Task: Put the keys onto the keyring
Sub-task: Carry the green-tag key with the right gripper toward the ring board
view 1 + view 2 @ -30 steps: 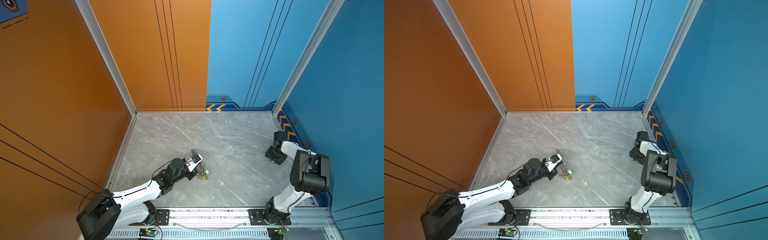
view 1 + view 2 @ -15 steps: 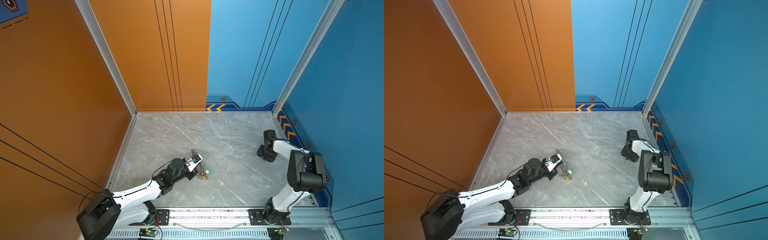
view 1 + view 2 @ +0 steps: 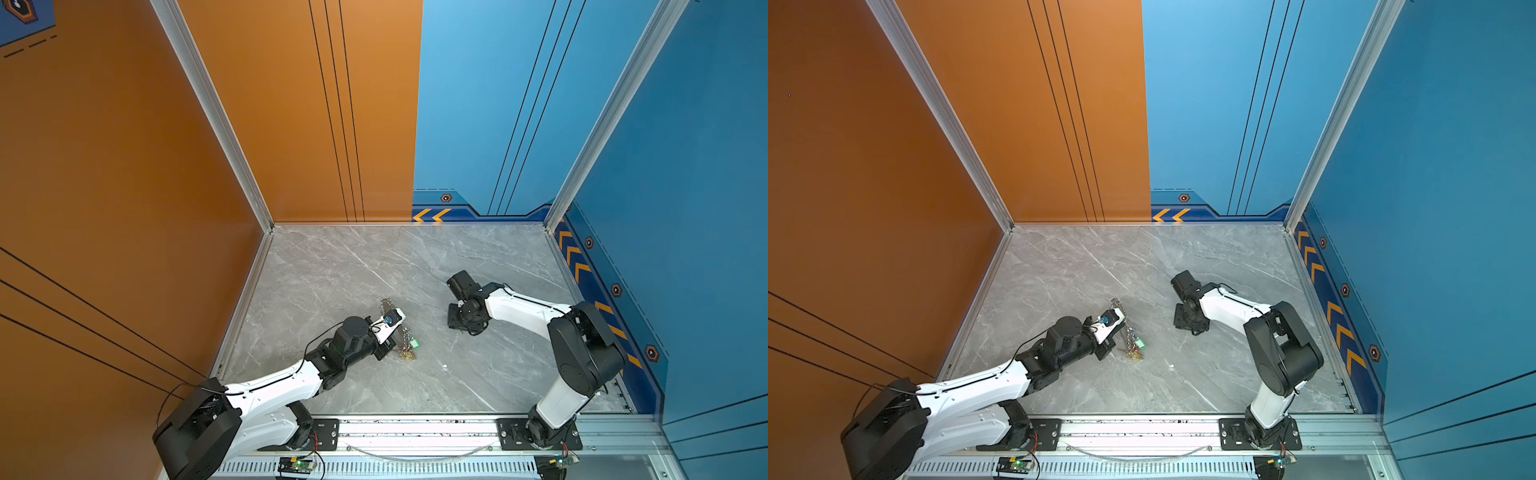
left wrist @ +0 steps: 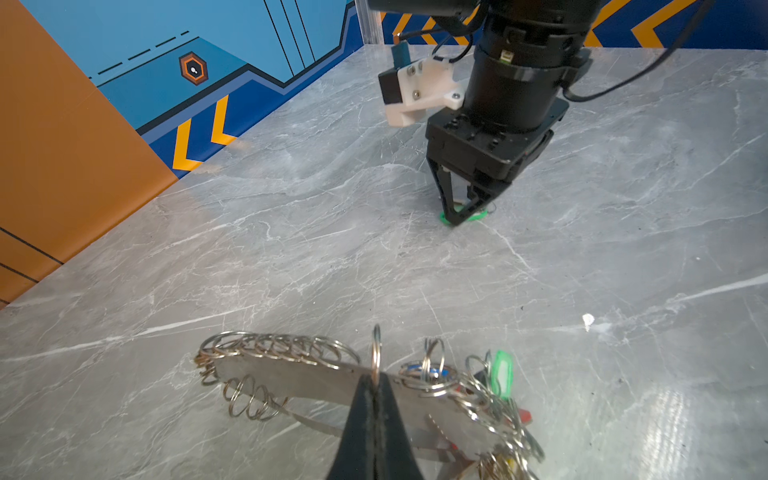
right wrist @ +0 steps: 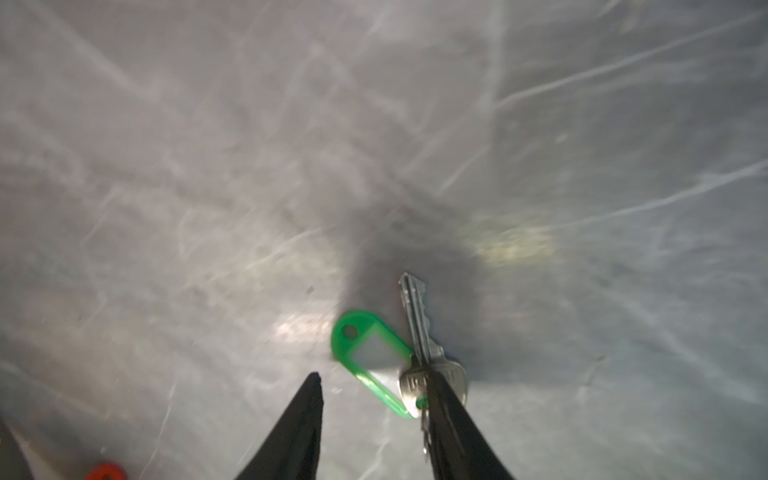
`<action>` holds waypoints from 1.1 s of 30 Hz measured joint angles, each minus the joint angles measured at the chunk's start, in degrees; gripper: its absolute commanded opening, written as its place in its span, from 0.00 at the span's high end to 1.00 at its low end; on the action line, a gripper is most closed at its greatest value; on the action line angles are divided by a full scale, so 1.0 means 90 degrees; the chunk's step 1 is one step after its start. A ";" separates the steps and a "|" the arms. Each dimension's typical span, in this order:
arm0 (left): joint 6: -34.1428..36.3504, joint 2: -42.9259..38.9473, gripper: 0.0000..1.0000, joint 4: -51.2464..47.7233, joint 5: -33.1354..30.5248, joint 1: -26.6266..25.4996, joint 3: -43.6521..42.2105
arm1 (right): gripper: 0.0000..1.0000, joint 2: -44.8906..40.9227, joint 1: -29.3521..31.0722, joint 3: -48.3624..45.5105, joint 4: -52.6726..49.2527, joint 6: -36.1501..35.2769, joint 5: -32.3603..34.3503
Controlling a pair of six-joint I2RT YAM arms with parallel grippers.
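The keyring is a flat metal plate edged with many small silver rings, held just above the marble table. My left gripper is shut on the keyring at its edge. Keys with green, blue and red tags hang bunched at one end. A loose key with a green tag is carried along by my right gripper. My right gripper is part open and moving fast, tips down, one finger across the key's head. Both top views show the right gripper right of the keyring.
A red tag peeks in at the edge of the right wrist view. A small white speck lies on the table between the arms. Orange and blue walls close the table on three sides; a metal rail runs along the front.
My right arm has swung from the right wall towards the middle and brought the green-tagged key along, its jaws narrowing. The left arm and the keyring have stayed put.
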 measured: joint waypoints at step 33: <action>0.0109 -0.0061 1.00 -0.0012 -0.0206 -0.0036 0.0000 | 0.71 0.0117 0.1120 0.0410 -0.0925 -0.1285 0.0937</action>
